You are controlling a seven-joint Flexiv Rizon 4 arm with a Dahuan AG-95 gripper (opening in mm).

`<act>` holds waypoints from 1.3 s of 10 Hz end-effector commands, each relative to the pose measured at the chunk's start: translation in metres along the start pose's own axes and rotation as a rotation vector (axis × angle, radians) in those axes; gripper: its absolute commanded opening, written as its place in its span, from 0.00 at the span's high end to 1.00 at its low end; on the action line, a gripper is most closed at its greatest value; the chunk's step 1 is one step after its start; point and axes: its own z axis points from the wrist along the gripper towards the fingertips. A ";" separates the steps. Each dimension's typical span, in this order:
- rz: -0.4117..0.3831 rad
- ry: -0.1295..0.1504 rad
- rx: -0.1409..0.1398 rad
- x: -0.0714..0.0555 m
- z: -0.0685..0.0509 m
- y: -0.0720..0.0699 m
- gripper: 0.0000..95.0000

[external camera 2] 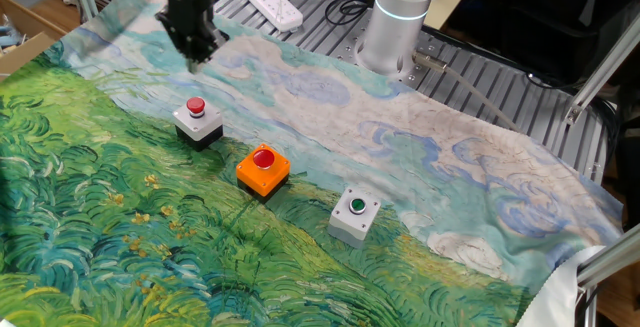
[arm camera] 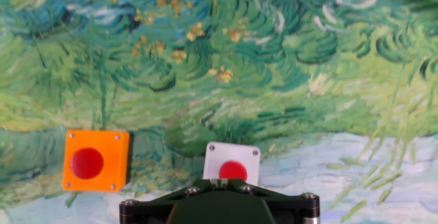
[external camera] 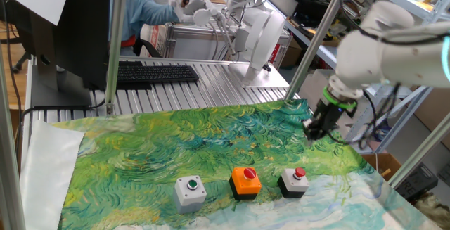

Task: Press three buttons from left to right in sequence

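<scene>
Below, three square plastic buttons (external camera 2: 263,170) on painted cloth (external camera 2: 100,237)

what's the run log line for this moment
gripper: shut, empty | position: above table, over black button | orange button, grey button: untouched

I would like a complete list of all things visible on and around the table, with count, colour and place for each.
Grey button box: one, light grey with green cap, left end of the row in one fixed view.
Orange button box: one, orange with red cap, middle of the row.
Black button box: one, black base, pale top, small red cap, right end of the row.
Cloth: one, green and blue painted pattern, covering the table.
Keyboard: one, black, behind the cloth.
Power strip: one, white, near the arm's base.
Arm: one, white, at the right.
Tool: one, black, shut, above the black button box.
</scene>
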 end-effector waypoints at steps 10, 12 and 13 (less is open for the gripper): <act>-0.002 0.020 0.001 -0.011 -0.013 -0.009 1.00; -0.001 0.020 0.001 -0.011 -0.013 -0.009 1.00; -0.001 0.020 0.001 -0.011 -0.013 -0.009 1.00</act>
